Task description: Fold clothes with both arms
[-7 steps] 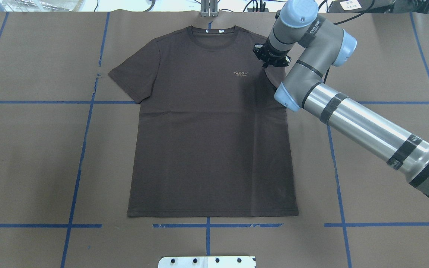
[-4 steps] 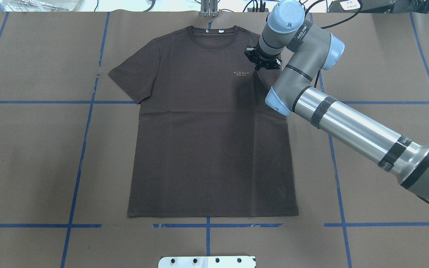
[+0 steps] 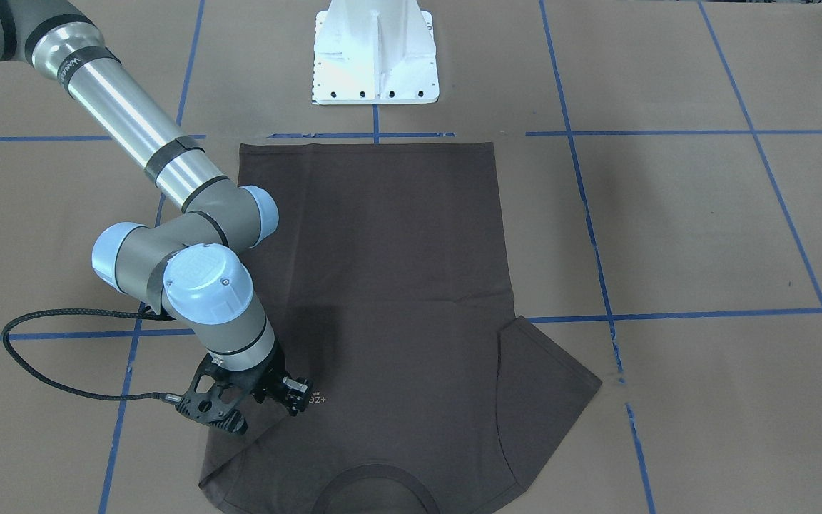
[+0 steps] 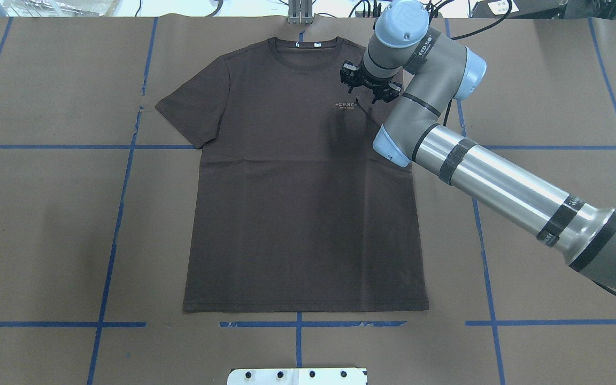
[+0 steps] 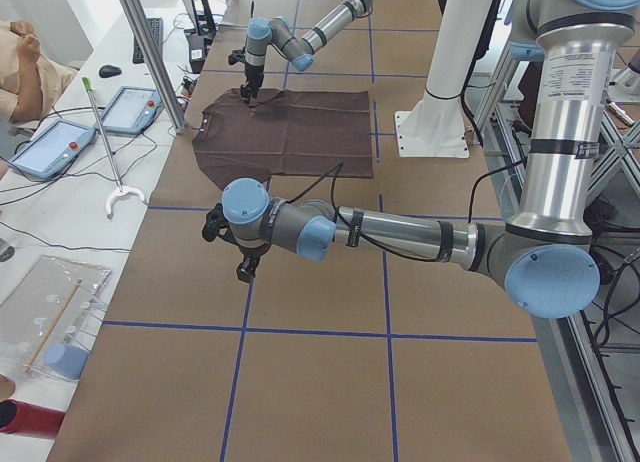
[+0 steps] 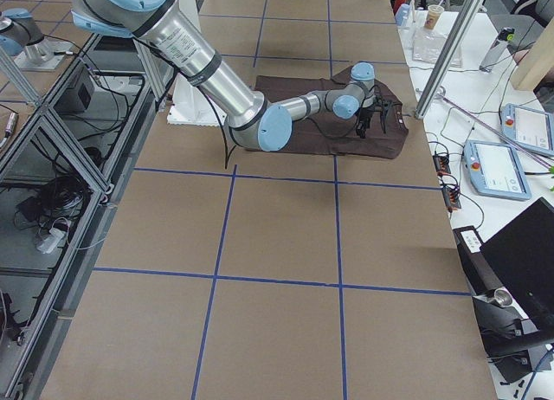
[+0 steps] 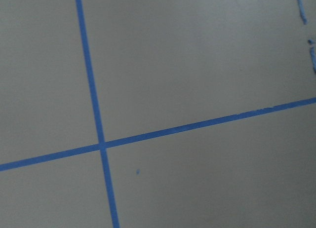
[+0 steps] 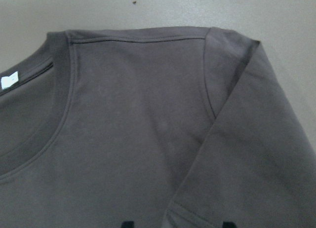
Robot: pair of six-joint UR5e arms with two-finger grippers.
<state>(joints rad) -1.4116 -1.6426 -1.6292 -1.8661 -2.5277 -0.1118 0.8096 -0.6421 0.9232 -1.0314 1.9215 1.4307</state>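
The dark brown-grey T-shirt (image 4: 297,214) lies flat, front up, collar (image 4: 305,51) at the far edge, also seen in the front view (image 3: 382,285). Its right sleeve (image 8: 247,139) is turned inward over the chest, and its left sleeve (image 4: 190,107) lies spread out. My right gripper (image 4: 362,95) hangs over the chest beside the pale lettering (image 4: 346,105), and the sleeve hem (image 8: 195,215) runs up to its fingertips (image 8: 128,224); it is opening, letting go of the sleeve. My left gripper (image 5: 245,270) hovers over bare paper well away from the shirt; it is open.
Brown paper with a blue tape grid (image 4: 121,214) covers the table. The white pedestal base (image 3: 375,64) stands past the shirt's hem. A black cable (image 3: 40,371) loops beside the right wrist. A bench with tablets (image 5: 60,142) and a metal post (image 5: 150,52) lies beyond the collar edge.
My right gripper has moved a little left over the chest, closer to the lettering, and the right sleeve's fold has travelled inward with it. The rest of the shirt has not moved.
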